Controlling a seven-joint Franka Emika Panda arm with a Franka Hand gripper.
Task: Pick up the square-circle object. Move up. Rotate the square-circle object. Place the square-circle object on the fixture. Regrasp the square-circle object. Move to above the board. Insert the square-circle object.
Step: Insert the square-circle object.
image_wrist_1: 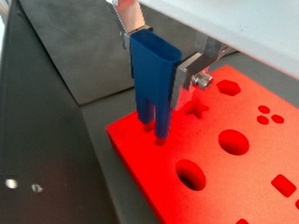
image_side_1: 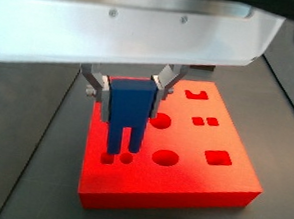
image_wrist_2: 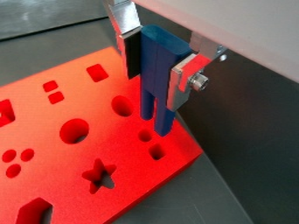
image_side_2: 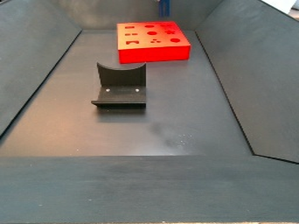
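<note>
Gripper (image_side_1: pixel 130 82): upper centre of a side view, fingers clenched on the square-circle object (image_side_1: pixel 129 113).
Object axis: vertical, hanging below the fingers.
Lower end: at the board (image_side_1: pixel 197 163), near its corner recesses.
Fixture (image_side_2: pixel 119 86): well apart.

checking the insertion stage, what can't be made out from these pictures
- Gripper and the square-circle object's upper part: absent from the side view showing the fixture; cut off by its top edge.
- Object's prong tips: in both wrist views, contact with the board is unclear.
- Board recesses: too small there.
</note>
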